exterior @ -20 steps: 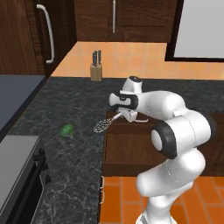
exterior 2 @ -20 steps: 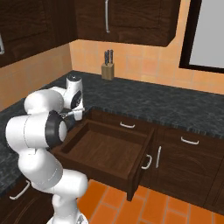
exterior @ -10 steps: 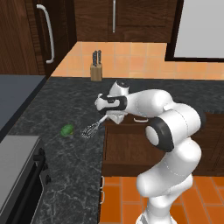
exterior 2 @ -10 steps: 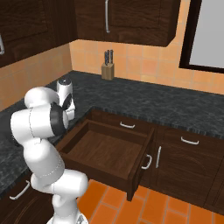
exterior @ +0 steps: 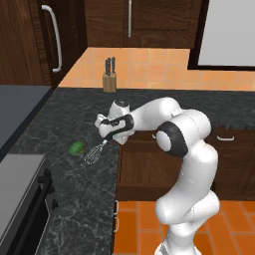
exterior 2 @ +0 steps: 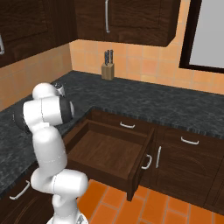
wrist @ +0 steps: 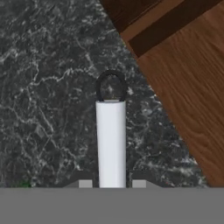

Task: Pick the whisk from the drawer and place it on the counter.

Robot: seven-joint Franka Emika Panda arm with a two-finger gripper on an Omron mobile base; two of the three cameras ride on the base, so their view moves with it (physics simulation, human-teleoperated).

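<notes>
Gripper (exterior: 106,141) clenched on whisk (exterior: 94,153) by white handle, over counter (exterior: 79,199) near its front edge, beside drawer (exterior 2: 109,151). Wire head tilts down toward counter; touching stone or just above, hard to tell. Small green round thing (exterior: 76,148) on counter just left of wire head. Drawer pulled out, inside bare wood. Knife block (exterior: 109,79) at back edge of counter by wall.
</notes>
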